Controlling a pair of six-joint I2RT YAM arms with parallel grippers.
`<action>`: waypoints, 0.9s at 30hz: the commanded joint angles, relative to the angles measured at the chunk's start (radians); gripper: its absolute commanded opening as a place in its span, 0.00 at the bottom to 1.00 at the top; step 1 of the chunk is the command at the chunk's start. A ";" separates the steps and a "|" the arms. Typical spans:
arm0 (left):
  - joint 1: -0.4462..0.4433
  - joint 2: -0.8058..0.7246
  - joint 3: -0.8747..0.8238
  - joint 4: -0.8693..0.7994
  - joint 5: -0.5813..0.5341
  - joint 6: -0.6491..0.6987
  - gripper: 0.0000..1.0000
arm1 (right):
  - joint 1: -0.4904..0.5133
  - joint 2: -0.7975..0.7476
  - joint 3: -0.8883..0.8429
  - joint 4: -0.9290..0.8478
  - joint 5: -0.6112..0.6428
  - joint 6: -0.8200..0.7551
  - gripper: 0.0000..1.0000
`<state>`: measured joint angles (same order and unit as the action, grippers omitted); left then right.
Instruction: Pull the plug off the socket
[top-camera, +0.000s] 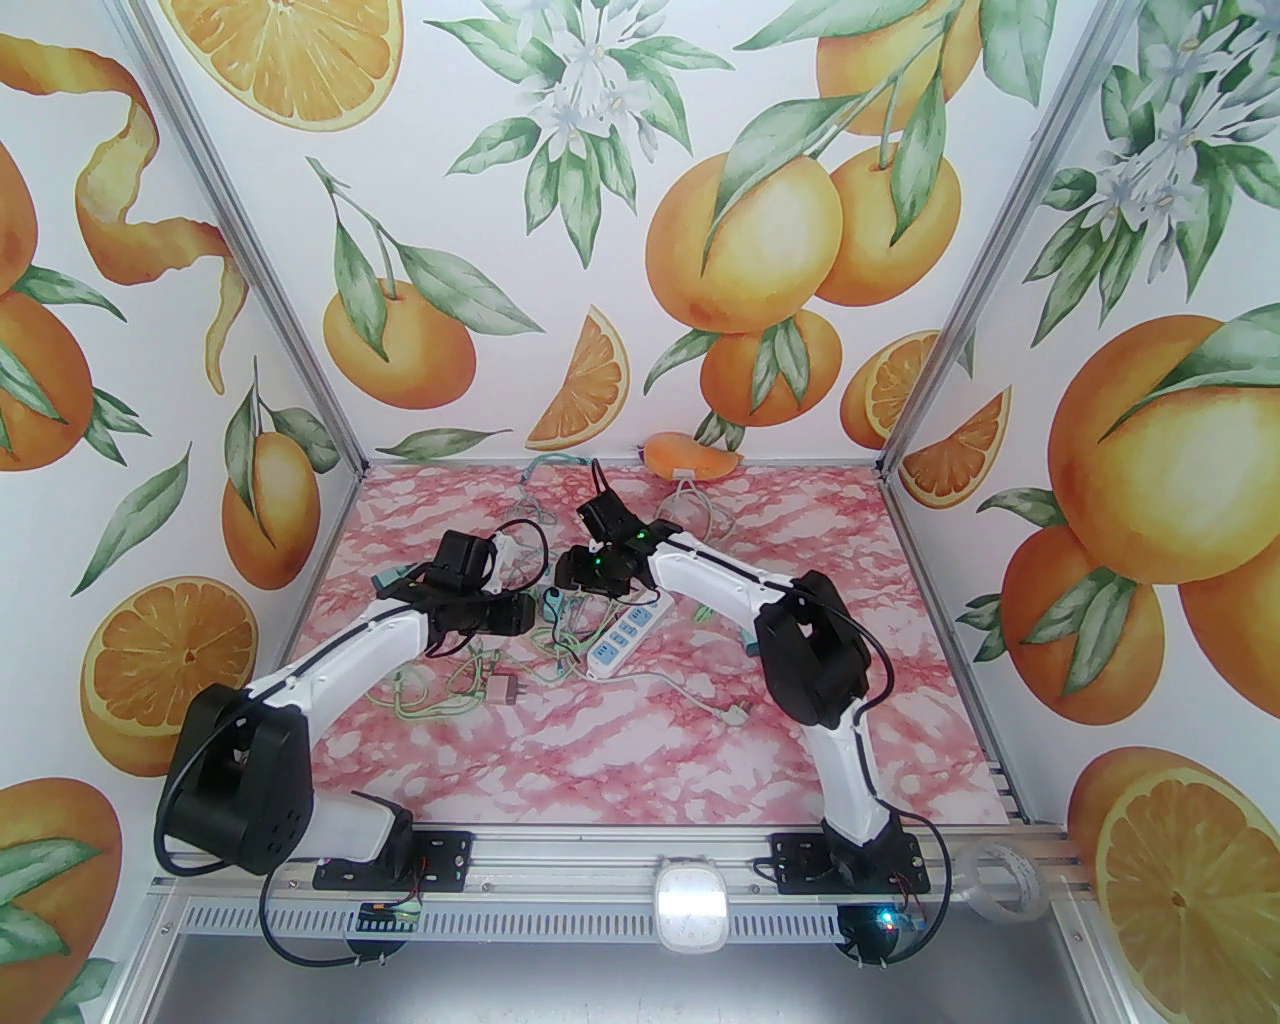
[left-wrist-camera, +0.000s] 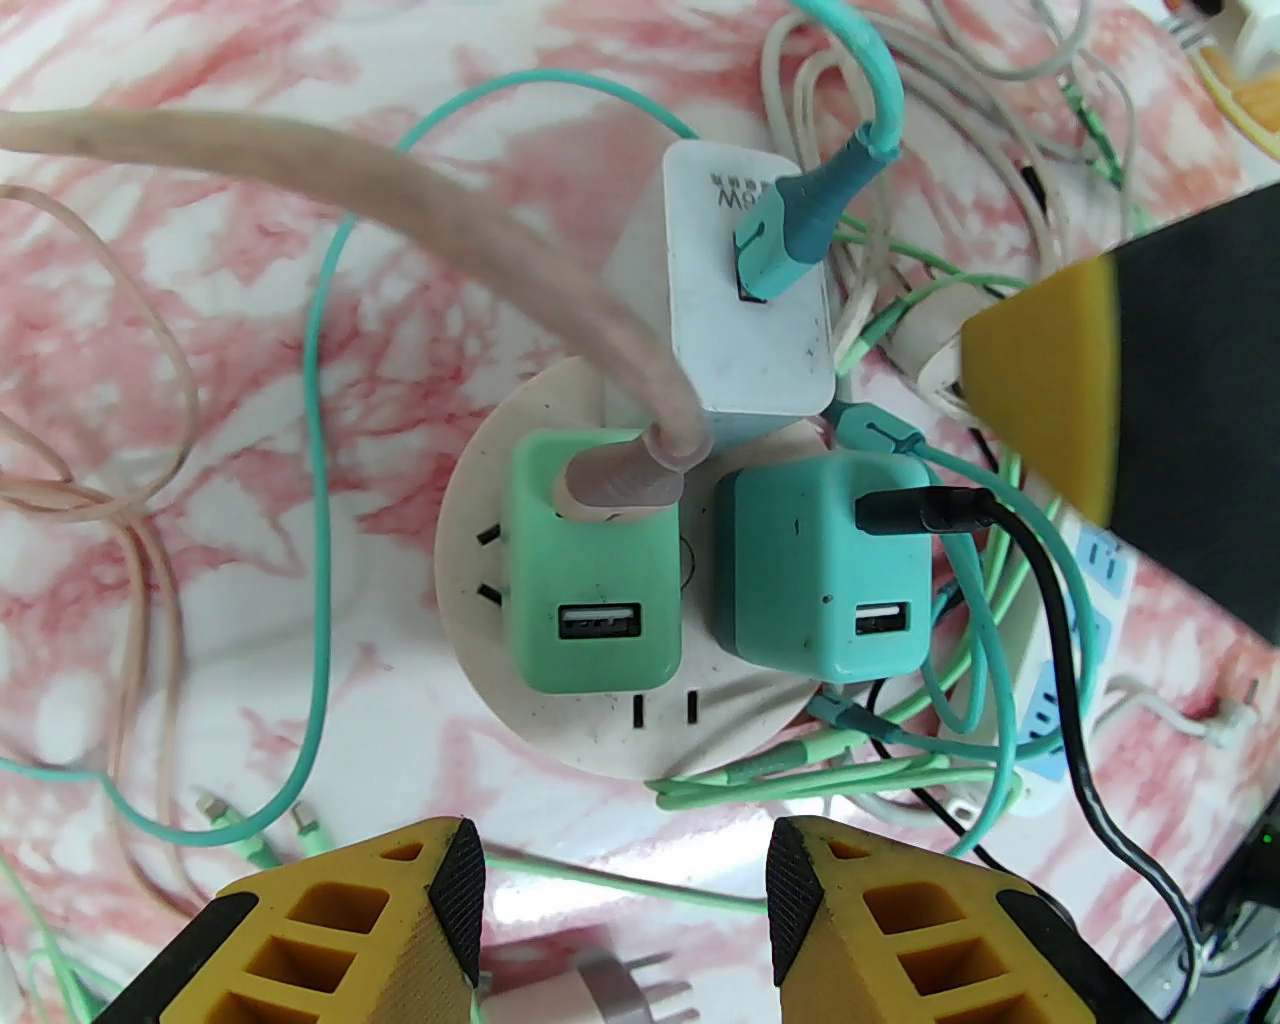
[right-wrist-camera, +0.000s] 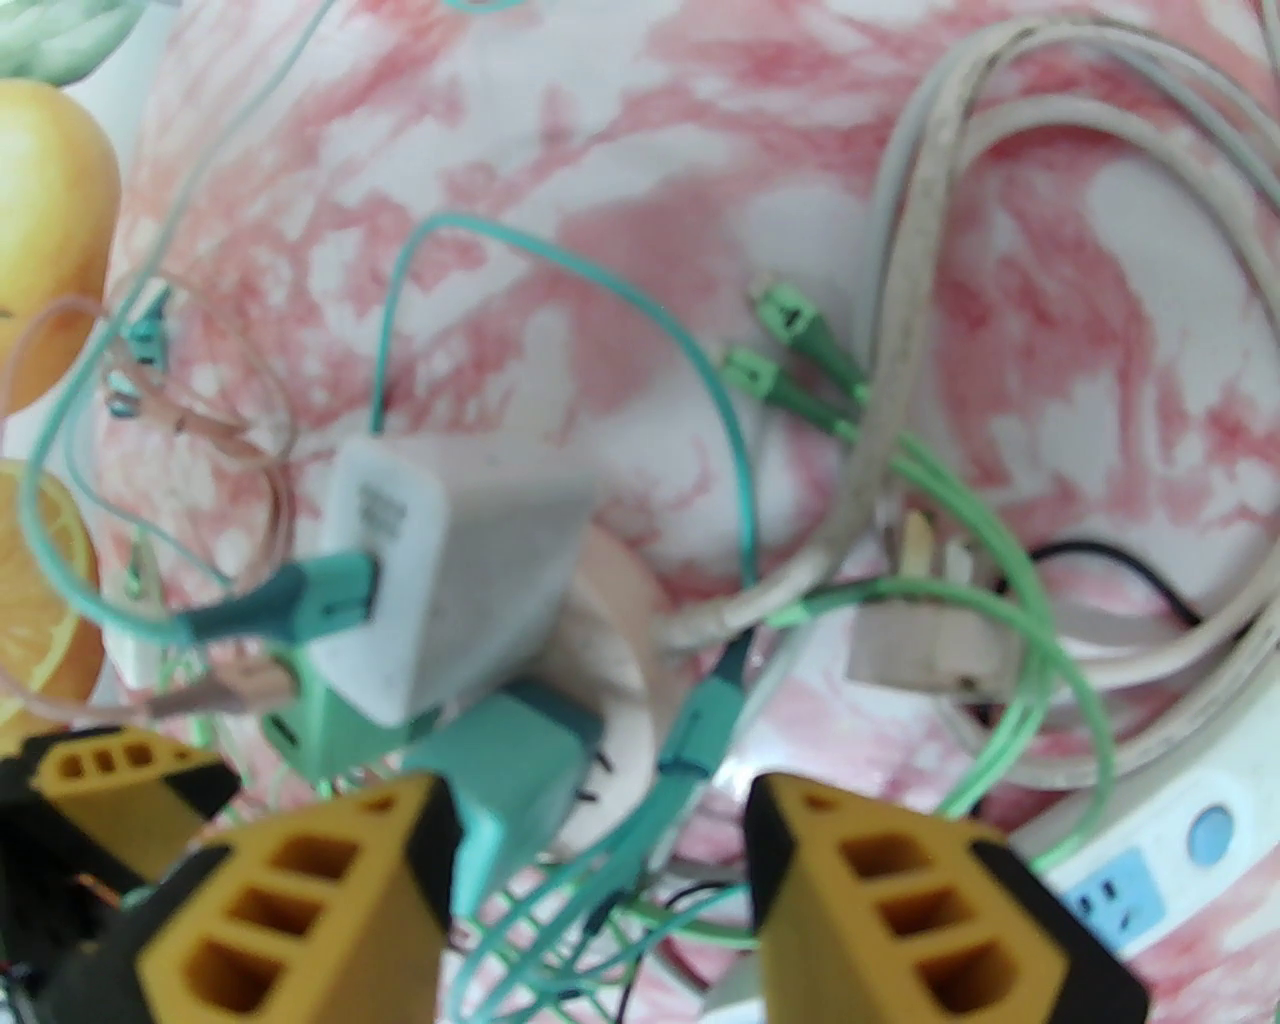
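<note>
Approach is judged in hand: left end effector (left-wrist-camera: 625, 900) and right end effector (right-wrist-camera: 600, 870) are held half-open, gripping nothing; the teal plug (left-wrist-camera: 810, 570) in the socket (left-wrist-camera: 600, 730) must be straddled next.

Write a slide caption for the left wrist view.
Open left gripper faces a round socket holding a green adapter, a teal adapter and a white charger amid tangled cables.

Orange-print walls (top-camera: 640, 200), pink marbled tabletop (top-camera: 620, 745), perhaps aluminium corner posts (top-camera: 248, 240).
</note>
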<state>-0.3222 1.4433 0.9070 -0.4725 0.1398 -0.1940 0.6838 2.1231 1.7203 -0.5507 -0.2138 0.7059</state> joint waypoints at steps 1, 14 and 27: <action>-0.011 0.089 0.072 0.039 -0.063 0.073 0.51 | -0.029 -0.087 -0.050 -0.021 -0.037 -0.040 0.54; -0.011 0.178 0.125 0.068 -0.084 0.103 0.50 | -0.009 -0.146 -0.199 0.057 -0.097 -0.002 0.53; -0.011 0.205 0.120 0.112 -0.074 0.078 0.38 | 0.007 -0.123 -0.176 0.110 -0.123 0.027 0.53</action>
<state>-0.3298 1.6554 1.0191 -0.4026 0.0753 -0.0998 0.6868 2.0041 1.5181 -0.4694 -0.3157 0.7185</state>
